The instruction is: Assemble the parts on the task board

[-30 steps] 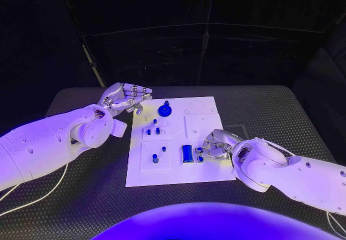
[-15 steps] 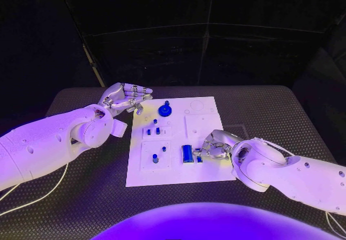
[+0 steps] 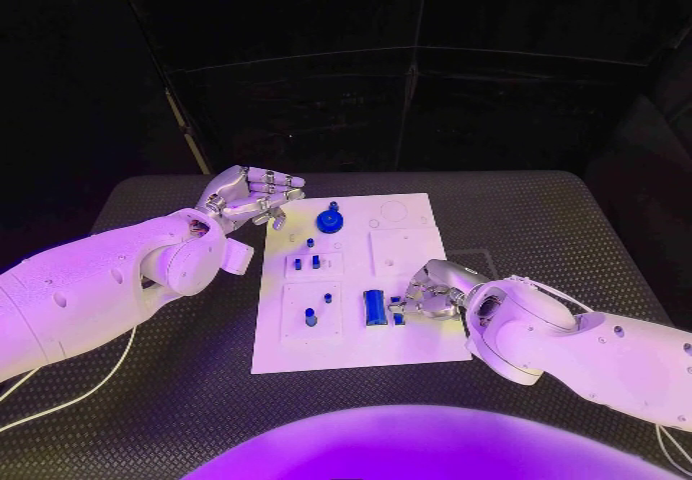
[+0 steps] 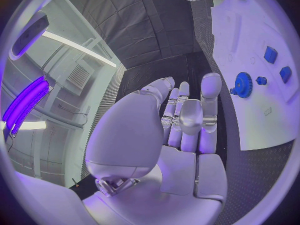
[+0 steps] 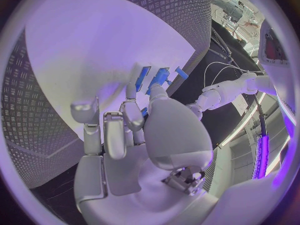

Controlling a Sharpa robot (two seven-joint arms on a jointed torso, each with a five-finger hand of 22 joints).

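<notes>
I see my right hand [image 3: 433,292] at centre-right, fingers pinching a small blue block part [image 3: 400,310] over the white rectangular task board [image 3: 411,340]; left hand [image 3: 248,197] upper left, fingers loosely spread, empty.

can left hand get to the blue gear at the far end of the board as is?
Probably yes. The left hand hovers open just off the board's far left corner, the blue gear right beside it, nothing between them. The right hand is busy at the near right side.
</notes>
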